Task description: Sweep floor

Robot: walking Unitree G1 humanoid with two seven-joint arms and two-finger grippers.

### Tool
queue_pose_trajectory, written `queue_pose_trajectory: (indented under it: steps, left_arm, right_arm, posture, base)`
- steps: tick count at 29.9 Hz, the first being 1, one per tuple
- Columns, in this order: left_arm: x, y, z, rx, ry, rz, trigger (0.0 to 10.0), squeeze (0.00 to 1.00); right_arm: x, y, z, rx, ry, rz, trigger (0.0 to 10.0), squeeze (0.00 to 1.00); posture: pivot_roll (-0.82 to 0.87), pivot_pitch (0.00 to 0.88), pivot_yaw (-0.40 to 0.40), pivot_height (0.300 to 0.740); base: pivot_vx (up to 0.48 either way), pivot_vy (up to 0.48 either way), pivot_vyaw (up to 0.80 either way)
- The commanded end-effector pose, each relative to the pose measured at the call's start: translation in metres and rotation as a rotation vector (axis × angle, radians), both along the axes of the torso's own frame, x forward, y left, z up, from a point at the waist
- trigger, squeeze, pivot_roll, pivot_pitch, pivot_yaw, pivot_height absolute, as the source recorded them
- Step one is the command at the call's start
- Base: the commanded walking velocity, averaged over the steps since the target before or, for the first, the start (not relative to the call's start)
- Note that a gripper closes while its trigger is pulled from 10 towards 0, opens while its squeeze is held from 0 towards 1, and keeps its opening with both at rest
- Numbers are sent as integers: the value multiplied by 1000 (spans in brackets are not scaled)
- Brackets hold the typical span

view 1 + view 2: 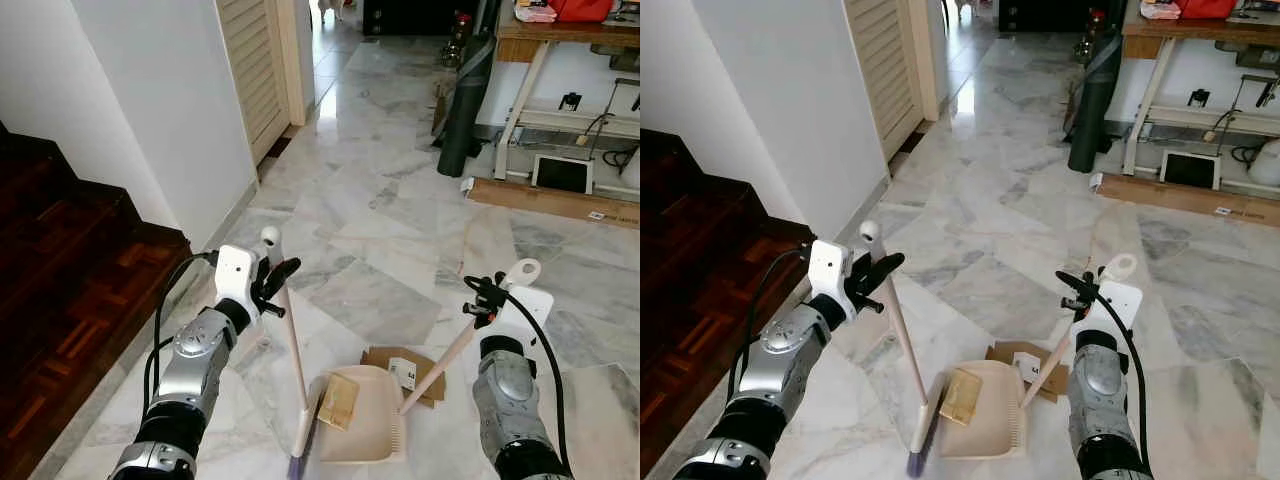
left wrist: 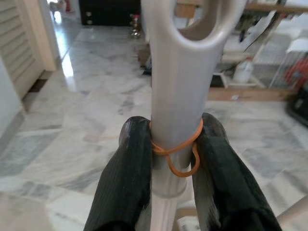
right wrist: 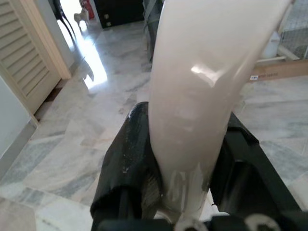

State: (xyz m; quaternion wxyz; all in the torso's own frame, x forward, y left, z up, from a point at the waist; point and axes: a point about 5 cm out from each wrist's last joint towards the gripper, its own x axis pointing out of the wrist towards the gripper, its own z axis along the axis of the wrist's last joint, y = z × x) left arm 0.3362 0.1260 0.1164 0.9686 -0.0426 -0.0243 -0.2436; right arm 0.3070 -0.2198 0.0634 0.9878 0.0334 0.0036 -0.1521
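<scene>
The left gripper is seen clamped on the broom handle, just below its grey looped end; an orange rubber band is wound round the handle between the two black fingers. The handle is held nearly upright, and the broom's lower end is set down at the near left edge of the dustpan.

The right gripper is closed on the pale dustpan handle, which slopes down and to the left to the pan. The beige dustpan is lying on the marble floor between the two arms. A tan block-shaped piece of litter is resting inside the pan. A flattened brown cardboard piece is lying at the pan's far edge, bearing a white label whose print cannot be read.

A dark wooden staircase is located to the left, a louvred door at the far left, and a table at the far right.
</scene>
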Motion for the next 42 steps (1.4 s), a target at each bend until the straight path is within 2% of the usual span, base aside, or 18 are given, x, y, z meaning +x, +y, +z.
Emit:
queue_pose_trajectory:
  steps: [1, 8, 16, 19, 23, 25, 29, 33, 36, 38, 39, 40, 42]
  left_arm:
    - [4, -3, 14, -91, -26, -18, 10000, 0]
    - [5, 3, 27, -192, -38, -4, 10000, 0]
    - [4, 7, 48, -200, -83, -49, 10000, 0]
    - [6, 8, 53, -189, -105, -28, 10000, 0]
    - [7, 14, 66, -143, -194, 45, 10000, 0]
    - [5, 18, 84, -119, -294, 102, 10000, 0]
    - [2, 21, 99, -139, -349, 137, 10000, 0]
    - [-2, 26, 110, -109, -422, 197, 10000, 0]
    - [-3, 30, 107, -39, -437, 246, 10000, 0]
    - [-3, 33, 88, 30, -396, 271, 10000, 0]
    - [-3, 33, 88, 30, -396, 271, 10000, 0]
    - [-5, 35, 74, 74, -365, 279, 10000, 0]
    - [-8, 37, 59, 84, -321, 293, 10000, 0]
  right_arm:
    - [8, 5, 13, 30, -60, 16, 10000, 0]
    - [10, 9, 13, 41, -57, 28, 10000, 0]
    - [14, 16, 14, 56, -47, 47, 10000, 0]
    - [15, 17, 15, 58, -50, 48, 10000, 0]
    - [16, 16, 16, 59, -56, 47, 10000, 0]
    - [16, 15, 16, 58, -58, 46, 10000, 0]
    - [15, 14, 16, 55, -56, 44, 10000, 0]
    - [15, 13, 16, 52, -56, 41, 10000, 0]
    - [15, 15, 17, 49, -63, 44, 10000, 0]
    - [14, 17, 20, 54, -95, 39, 10000, 0]
    - [14, 17, 20, 54, -95, 39, 10000, 0]
    - [14, 17, 21, 53, -98, 38, 10000, 0]
    - [13, 17, 21, 52, -102, 33, 10000, 0]
  posture:
    - [-17, 0, 108, 740]
    - [4, 0, 104, 740]
    - [20, 0, 105, 740]
    - [18, 0, 106, 740]
    - [13, 0, 106, 740]
    - [15, 0, 104, 740]
    - [18, 0, 101, 740]
    - [22, 0, 97, 740]
    - [21, 0, 96, 740]
    - [19, 0, 97, 740]
    - [19, 0, 97, 740]
    - [14, 0, 96, 740]
    - [9, 0, 90, 740]
  base:
    - [0, 0, 0]
    - [0, 0, 0]
    - [0, 0, 0]
    - [0, 0, 0]
    - [0, 0, 0]
    - [0, 0, 0]
    - [0, 0, 0]
    - [0, 0, 0]
    - [0, 0, 0]
    - [0, 0, 0]
    - [0, 0, 0]
    - [0, 0, 0]
    - [0, 0, 0]
